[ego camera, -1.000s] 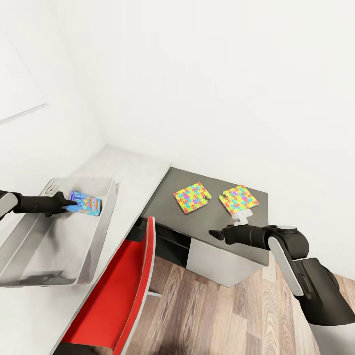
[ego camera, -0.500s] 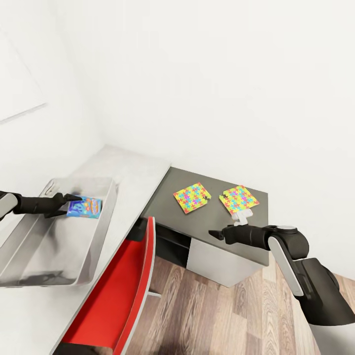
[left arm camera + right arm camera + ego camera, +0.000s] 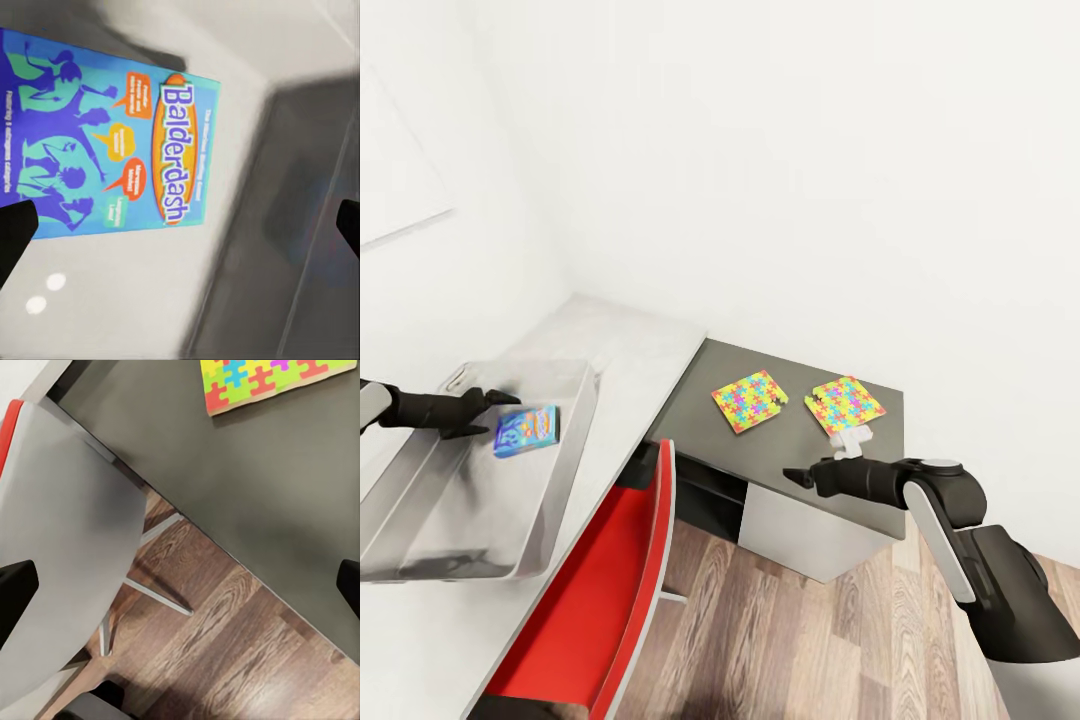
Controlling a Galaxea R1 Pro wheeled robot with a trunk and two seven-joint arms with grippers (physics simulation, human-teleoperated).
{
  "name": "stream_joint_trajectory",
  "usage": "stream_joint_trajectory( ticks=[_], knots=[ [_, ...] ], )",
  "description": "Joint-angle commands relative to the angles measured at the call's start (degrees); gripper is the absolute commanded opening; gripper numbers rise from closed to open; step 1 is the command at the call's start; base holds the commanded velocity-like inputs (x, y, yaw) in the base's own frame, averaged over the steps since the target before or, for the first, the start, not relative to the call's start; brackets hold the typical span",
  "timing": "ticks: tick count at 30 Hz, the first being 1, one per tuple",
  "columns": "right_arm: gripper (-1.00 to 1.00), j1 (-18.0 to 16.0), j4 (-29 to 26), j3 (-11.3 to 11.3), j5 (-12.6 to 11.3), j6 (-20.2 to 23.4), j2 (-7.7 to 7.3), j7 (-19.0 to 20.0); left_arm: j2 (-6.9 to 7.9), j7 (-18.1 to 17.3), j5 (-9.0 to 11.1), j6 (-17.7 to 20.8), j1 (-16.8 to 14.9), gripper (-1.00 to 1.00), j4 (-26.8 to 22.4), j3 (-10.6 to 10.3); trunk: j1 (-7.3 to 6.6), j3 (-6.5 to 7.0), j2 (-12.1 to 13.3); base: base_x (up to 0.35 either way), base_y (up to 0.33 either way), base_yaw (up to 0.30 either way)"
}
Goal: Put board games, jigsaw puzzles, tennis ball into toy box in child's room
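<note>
You are facing a corner of plain white walls (image 3: 810, 180). An L-shaped table (image 3: 635, 350) fills that corner: a pale grey-white top runs along your left side and joins a dark grey top straight ahead, which has a white cabinet door (image 3: 800, 535) under it. Below the dark top, the floor (image 3: 810, 640) is brown wood planks. A red chair (image 3: 610, 600) with a grey back is pushed in close to the pale top, at the lower left of the head view.

The light grey toy box (image 3: 565, 440) rests on the pale top at your left. Inside it lies the blue board game (image 3: 525, 429), flat on the tray's bottom; the left wrist view reads its cover as "Balderdash" (image 3: 112, 142). Your left gripper (image 3: 495, 403) hovers just beside the box's upper edge with its fingers spread and released, nothing between them.

The two jigsaw puzzles sit side by side on the dark top, near but apart: one nearer the pale top (image 3: 750, 402), the other (image 3: 845, 404) to its right. Your right gripper (image 3: 792, 474) hangs over the near edge of the dark top, in front of the puzzles, fingers apart and empty. Its wrist view looks down on the dark top's edge, a puzzle corner (image 3: 262, 379), the chair back and the wood floor.
</note>
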Motion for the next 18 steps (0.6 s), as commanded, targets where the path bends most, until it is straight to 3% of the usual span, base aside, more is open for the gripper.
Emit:
stream_joint_trajectory(
  ticks=[1, 8, 11, 13, 14, 15, 17, 18],
  knots=[
    [1.0, 0.0, 0.0, 0.0, 0.3, 0.2, -0.03, 0.3, -0.01, -0.3, -0.2, 0.4, -0.2, 1.0, 0.0, -0.3, 0.03, -0.1, -0.1, 0.0, 0.0, 0.0],
    [1.0, 0.1, 0.0, 0.1, 0.3, -0.1, -0.08, 0.4, -0.23, -0.3, 0.7, 1.5, -0.6, 1.0, -2.6, 0.2, 0.03, -0.1, -0.1, 0.0, 0.0, 0.0],
    [1.0, 0.2, 0.0, 0.0, 0.3, -0.5, -0.1, 0.8, 0.37, -0.4, 1.8, 2.0, -0.1, 1.0, -8.3, 2.1, 0.03, -0.1, -0.1, 0.0, 0.0, 0.0],
    [1.0, 0.3, 0.0, 0.0, 0.3, -1.5, -0.15, 2.2, 1.67, -0.3, 2.4, 3.2, 1.1, 1.0, -14.3, 3.7, 0.03, -0.1, -0.1, 0.0, 0.0, 0.0],
    [1.0, 0.3, 0.0, 0.0, 0.3, -2.9, -0.16, 3.5, 2.53, -0.2, 2.6, 4.5, 2.4, 1.0, -19.5, 5.7, 0.03, -0.1, -0.1, 0.0, 0.0, 0.0],
    [1.0, 0.3, 0.0, 0.0, 0.3, -2.9, -0.16, 3.5, 2.53, -0.2, 2.6, 4.5, 2.4, 1.0, -19.5, 5.7, 0.03, -0.1, -0.1, 0.0, 0.0, 0.0],
    [1.0, 0.3, 0.0, -0.1, 0.4, -4.5, -0.18, 4.8, 3.89, 0.5, 2.6, 7.0, 4.9, 1.0, -27.7, 12.1, 0.03, -0.1, -0.1, 0.0, 0.0, 0.0],
    [1.0, 0.3, 0.0, -0.2, 0.4, -4.7, -0.19, 5.0, 4.19, 0.9, 2.6, 7.4, 5.5, 1.0, -29.2, 13.9, 0.03, -0.1, -0.1, 0.0, 0.0, 0.0]
  ],
)
